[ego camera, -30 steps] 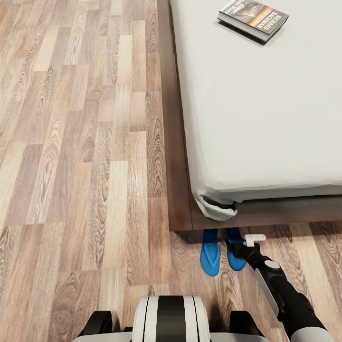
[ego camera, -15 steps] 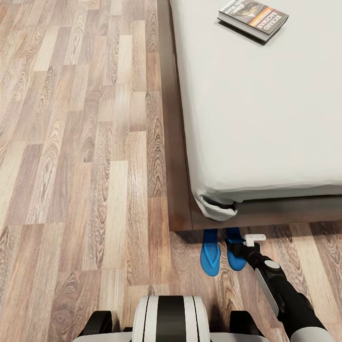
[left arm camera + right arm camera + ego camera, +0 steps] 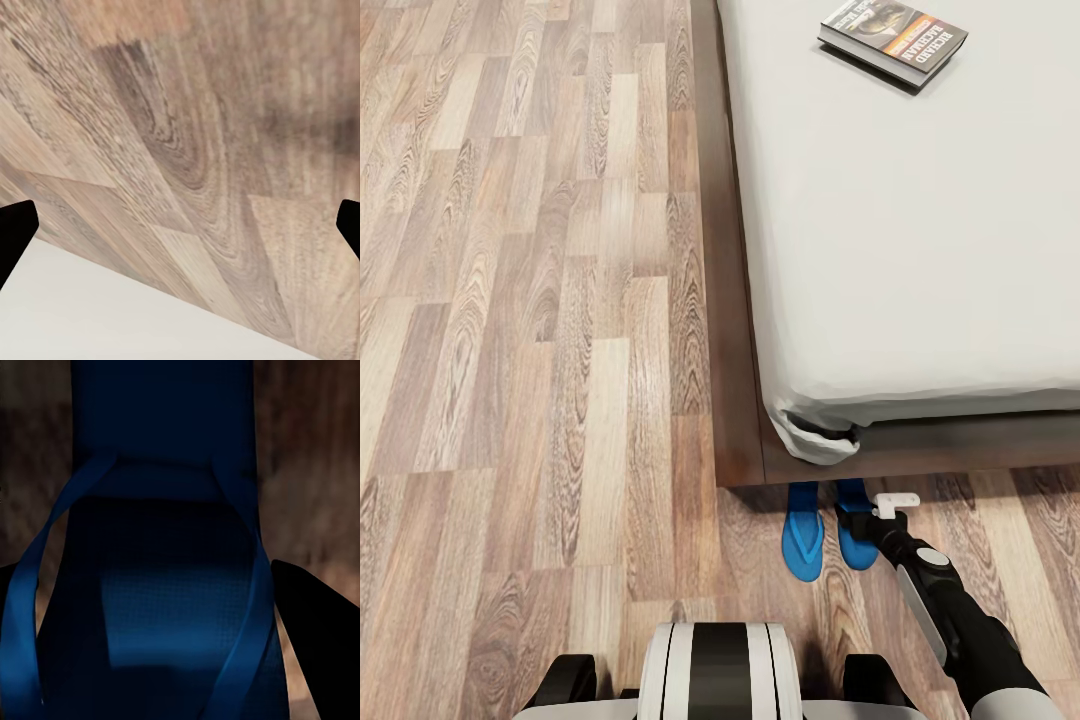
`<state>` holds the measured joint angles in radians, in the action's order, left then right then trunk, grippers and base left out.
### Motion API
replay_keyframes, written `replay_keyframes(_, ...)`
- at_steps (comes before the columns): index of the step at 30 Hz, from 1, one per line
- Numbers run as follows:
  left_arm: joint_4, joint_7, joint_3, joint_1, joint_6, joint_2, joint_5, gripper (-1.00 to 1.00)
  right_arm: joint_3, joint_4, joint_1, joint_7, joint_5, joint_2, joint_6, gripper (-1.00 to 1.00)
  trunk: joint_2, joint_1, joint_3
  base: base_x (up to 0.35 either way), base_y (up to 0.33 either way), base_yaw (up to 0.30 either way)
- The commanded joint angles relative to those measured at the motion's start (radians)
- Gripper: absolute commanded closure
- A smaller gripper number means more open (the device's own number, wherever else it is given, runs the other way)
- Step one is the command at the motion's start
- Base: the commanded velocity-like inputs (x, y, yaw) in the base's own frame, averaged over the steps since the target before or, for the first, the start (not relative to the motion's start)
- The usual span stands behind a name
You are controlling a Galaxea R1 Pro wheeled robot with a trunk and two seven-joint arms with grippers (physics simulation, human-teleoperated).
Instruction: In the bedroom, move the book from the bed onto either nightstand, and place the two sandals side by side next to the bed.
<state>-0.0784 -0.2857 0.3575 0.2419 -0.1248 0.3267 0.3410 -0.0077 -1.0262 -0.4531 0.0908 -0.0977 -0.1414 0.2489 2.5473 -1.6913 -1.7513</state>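
Note:
The book point(image 3: 893, 38) lies flat on the light-grey mattress of the bed point(image 3: 920, 260), far up near the head view's top edge. Two blue sandals lie side by side on the floor at the bed's near corner, heels tucked under the dark frame: the left sandal point(image 3: 803, 538) and the right sandal point(image 3: 852, 528). My right gripper point(image 3: 872, 524) is down on the right sandal point(image 3: 165, 585); its dark fingers point(image 3: 315, 645) stand open at the sole's sides. My left gripper point(image 3: 180, 225) is open over bare floor planks, holding nothing.
Wood-plank floor point(image 3: 540, 330) stretches along the bed's left side. The bed's dark wooden frame point(image 3: 735, 300) juts out past the mattress at floor level. My own base point(image 3: 720, 670) sits just behind the sandals.

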Motion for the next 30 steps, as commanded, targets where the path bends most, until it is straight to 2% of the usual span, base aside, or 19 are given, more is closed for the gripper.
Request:
replay_keyframes(1,0.000,-0.003,0.009,0.000,-0.003,0.000,0.009,-1.00,0.015,0.018,0.001,0.005,-0.020,0.000,0.006,1.00,0.000,0.000,-0.001,0.000,0.000,0.000)
replay_keyframes(8,0.000,-0.003,0.009,0.000,-0.002,0.000,0.009,-1.00,0.015,0.019,0.001,0.006,-0.020,0.000,0.006,1.00,0.000,0.000,-0.001,0.000,0.000,0.000)
replay_keyframes(9,0.000,-0.003,0.009,0.000,-0.002,0.000,0.009,-1.00,0.015,0.019,0.001,0.006,-0.020,0.000,0.007,-1.00,0.000,0.000,-0.001,0.000,0.000,0.000)
replay_keyframes(30,0.000,-0.004,0.009,0.000,-0.003,0.000,0.009,-1.00,0.015,0.020,0.001,0.006,-0.019,-0.001,0.007,-1.00,0.000,0.000,-0.001,0.000,0.000,0.000)
